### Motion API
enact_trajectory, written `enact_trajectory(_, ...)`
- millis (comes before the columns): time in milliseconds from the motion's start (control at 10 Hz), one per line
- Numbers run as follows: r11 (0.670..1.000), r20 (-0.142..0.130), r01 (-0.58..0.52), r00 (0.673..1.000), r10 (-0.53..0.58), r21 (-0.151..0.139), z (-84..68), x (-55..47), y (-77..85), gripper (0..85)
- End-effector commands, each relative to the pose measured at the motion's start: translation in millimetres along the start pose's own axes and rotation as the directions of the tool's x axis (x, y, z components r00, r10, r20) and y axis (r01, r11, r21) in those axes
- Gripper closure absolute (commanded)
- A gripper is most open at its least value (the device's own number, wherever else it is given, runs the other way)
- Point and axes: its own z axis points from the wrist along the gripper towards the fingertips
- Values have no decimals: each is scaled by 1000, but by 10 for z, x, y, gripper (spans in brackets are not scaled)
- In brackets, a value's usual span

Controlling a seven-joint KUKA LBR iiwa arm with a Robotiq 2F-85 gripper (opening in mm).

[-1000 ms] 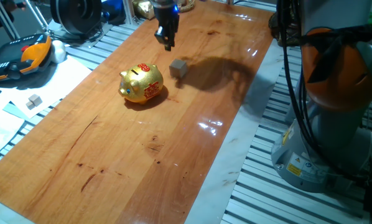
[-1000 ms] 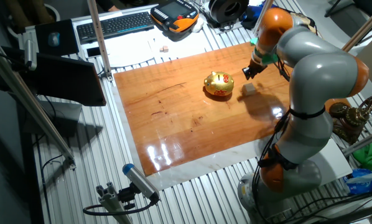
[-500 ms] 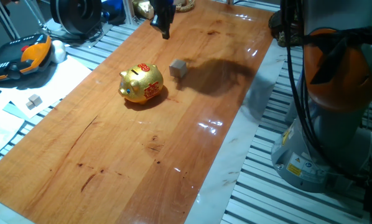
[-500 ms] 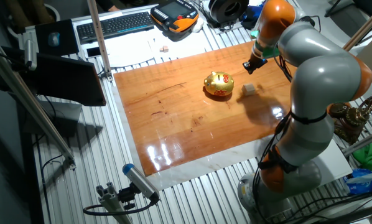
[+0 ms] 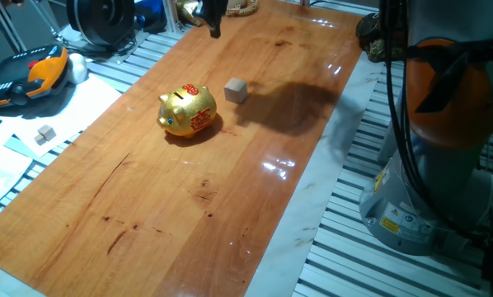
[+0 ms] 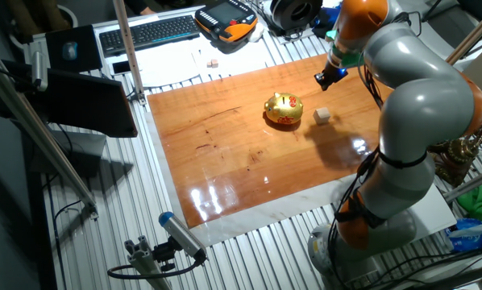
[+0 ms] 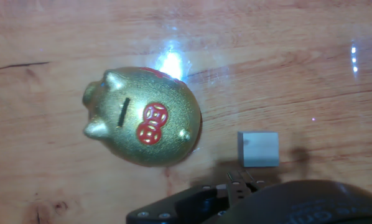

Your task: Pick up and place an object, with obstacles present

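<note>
The pale beige wooden cube (image 5: 236,90) sits on the wooden table, just right of the gold piggy bank (image 5: 187,111) with red markings. Both also show in the other fixed view, cube (image 6: 322,116) and piggy bank (image 6: 284,109). My gripper (image 5: 214,31) hangs high over the table's far end, well away from the cube, empty, with its fingers together. It shows in the other fixed view too (image 6: 321,78). The hand view looks down on the piggy bank (image 7: 142,116) and the cube (image 7: 259,149), with the gripper (image 7: 239,183) at the bottom edge.
A small whitish cube (image 5: 44,134) lies on white paper left of the table. An orange and black pendant (image 5: 32,74) lies beyond it. The robot base (image 5: 440,165) stands at the right. A keyboard (image 6: 156,32) sits behind the table.
My gripper has risen and moved toward the table's far end, away from the cube. The cube and the piggy bank have not moved.
</note>
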Motion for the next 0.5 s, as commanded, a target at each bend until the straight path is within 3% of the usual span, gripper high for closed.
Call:
enact_trajectory(0,1000,-1,-1,1000,1,1,6,8,11,850)
enact_trajectory(400,1000,2,-5,1000,5,-1,41,40,60,850)
